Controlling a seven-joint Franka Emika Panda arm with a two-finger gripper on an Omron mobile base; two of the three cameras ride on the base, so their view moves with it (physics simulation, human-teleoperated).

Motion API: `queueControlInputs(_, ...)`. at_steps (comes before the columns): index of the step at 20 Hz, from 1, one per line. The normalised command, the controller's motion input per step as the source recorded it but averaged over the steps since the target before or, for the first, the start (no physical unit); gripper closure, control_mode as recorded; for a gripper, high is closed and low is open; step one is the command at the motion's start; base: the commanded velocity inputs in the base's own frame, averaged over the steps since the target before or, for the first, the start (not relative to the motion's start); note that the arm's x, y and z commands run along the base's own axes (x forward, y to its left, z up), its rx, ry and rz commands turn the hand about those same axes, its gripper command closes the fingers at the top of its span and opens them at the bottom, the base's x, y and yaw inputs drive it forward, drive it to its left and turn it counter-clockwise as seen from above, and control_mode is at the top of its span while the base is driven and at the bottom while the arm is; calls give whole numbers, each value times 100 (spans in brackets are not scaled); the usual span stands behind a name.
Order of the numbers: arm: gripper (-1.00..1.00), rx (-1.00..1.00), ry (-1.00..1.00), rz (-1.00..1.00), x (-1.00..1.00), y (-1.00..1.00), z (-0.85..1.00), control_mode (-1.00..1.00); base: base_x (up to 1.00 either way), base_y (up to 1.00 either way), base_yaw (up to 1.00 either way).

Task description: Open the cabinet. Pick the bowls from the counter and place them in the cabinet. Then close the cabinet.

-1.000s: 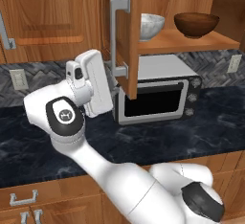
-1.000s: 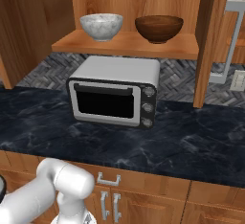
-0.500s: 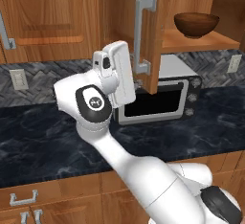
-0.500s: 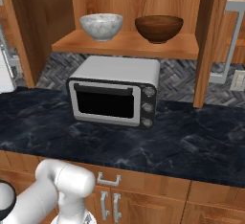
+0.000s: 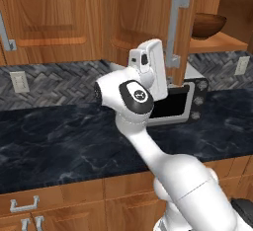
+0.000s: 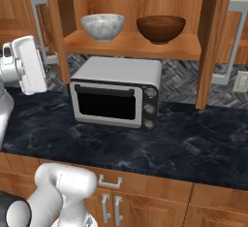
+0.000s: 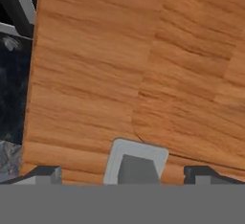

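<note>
- Swinging further shut, the left door (image 5: 148, 22) of the cabinet (image 6: 135, 44) has moved across since the earlier frames, and from the left side it now hides the speckled bowl (image 6: 102, 26); the arm's hand has gone along with it.
- Both bowls sit on the wooden shelf (image 6: 131, 45) inside the cabinet, the speckled one next to the dark wood bowl (image 6: 161, 28). They are up there because that is where the task wants them. From the gripper, they are behind the door it is pushing.
- The gripper (image 7: 127, 173) is wide open and holds nothing. Its two fingertips (image 7: 45, 174) stand apart with the door's silver handle (image 7: 136, 163) between them. I think it is open because a push on the door needs no grip.
- The wood of the door is right in front of the gripper, very close.
- The right door (image 6: 210, 41) is sticking out, not yet shut, on the far side of the bowls from the gripper.
- A toaster oven (image 6: 116, 92) stands on the black tabletop (image 6: 184, 143), below the shelf and lower than the gripper.
- I think shutting both doors is the job left.
</note>
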Motion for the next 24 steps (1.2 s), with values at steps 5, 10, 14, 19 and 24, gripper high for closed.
queueControlInputs(5,-100,0,3,11,40,-85,0,-100,0,0,0)
queueControlInputs(10,-100,1,8,15,86,-63,0,-100,0,0,0)
queueControlInputs(14,-100,5,10,16,100,-47,0,-100,0,0,0)
queueControlInputs(19,-100,4,13,16,100,-32,0,-100,0,0,0)
queueControlInputs(24,-100,1,18,14,100,-27,0,-100,0,0,0)
